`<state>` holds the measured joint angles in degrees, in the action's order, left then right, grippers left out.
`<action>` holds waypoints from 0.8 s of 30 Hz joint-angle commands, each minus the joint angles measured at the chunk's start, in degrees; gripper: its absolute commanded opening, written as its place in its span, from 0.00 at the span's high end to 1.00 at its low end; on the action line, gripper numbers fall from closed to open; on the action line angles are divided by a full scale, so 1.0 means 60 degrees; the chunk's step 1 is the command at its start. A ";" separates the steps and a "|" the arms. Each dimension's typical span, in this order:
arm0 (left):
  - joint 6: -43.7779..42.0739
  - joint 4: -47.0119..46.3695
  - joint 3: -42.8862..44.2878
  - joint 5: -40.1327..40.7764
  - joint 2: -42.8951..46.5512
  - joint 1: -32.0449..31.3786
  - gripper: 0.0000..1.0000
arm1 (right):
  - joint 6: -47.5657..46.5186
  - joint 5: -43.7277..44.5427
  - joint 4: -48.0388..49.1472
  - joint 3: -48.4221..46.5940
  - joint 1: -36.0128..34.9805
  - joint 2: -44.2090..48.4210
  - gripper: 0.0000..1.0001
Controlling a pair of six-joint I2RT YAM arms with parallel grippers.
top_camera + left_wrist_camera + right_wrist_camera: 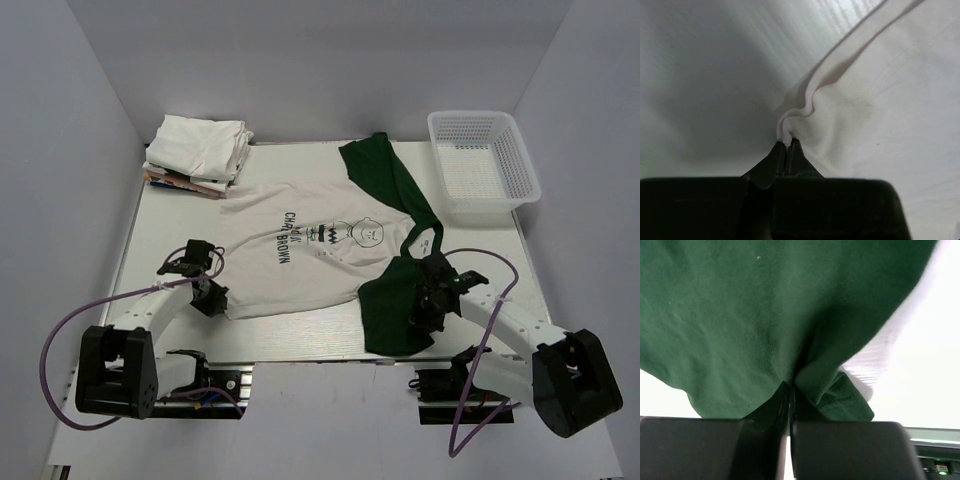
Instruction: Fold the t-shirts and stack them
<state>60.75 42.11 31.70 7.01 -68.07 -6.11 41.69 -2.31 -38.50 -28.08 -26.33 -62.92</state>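
White tee [300, 270], green sleeves, lies spread; my left tool [787, 145] pinches its hem, my right tool [791, 388] a sleeve, tips visible.

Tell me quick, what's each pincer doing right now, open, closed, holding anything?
Left pincer: closed, pinching the white edge of the Charlie Brown t-shirt.
Right pincer: closed, gripping that shirt's dark green sleeve.

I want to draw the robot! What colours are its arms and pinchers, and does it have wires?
The left arm and right arm are white tubes with chunky black joints. The left gripper and right gripper are black wedges narrowing to a point. A purple cable loops beside each arm. I see no markings.
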 commanded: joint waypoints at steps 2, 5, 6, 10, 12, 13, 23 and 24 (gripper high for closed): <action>0.0244 0.1110 -0.0274 0.0253 0.0606 0.0066 1.00 | 0.0243 -0.0582 -0.0424 0.0094 -0.0621 -0.0135 1.00; 0.0333 0.1580 -0.0186 0.0253 0.1500 0.0066 1.00 | 0.0259 -0.0365 -0.0775 -0.0283 -0.0870 0.0332 1.00; 0.0334 0.1697 0.0017 0.0471 0.1705 0.0066 1.00 | 0.0258 -0.0160 -0.1269 -0.0446 -0.0886 0.0523 1.00; 0.0334 0.2777 0.0837 0.1000 0.2351 0.0066 1.00 | -0.0020 0.0868 -0.2092 -0.1560 -0.0988 0.1210 1.00; 0.0422 0.3088 0.1247 0.1000 0.2585 -0.0021 1.00 | 0.0185 0.0780 -0.2503 -0.1926 -0.1061 0.1417 1.00; 0.0422 0.3235 0.1249 0.0899 0.2586 -0.0022 1.00 | 0.0272 0.0751 -0.2809 -0.2014 -0.1061 0.1709 1.00; 0.0553 0.5430 0.1805 0.0005 0.3666 0.0066 1.00 | 0.1049 0.0867 -0.4640 -0.2952 -0.1369 0.3085 1.00; 0.0553 0.5433 0.1806 0.0004 0.3844 -0.0021 1.00 | 0.1064 0.0940 -0.4701 -0.3170 -0.1398 0.3204 1.00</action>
<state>63.31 68.45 39.92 8.25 -49.36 -6.09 45.80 1.56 -61.01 -42.41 -33.98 -47.09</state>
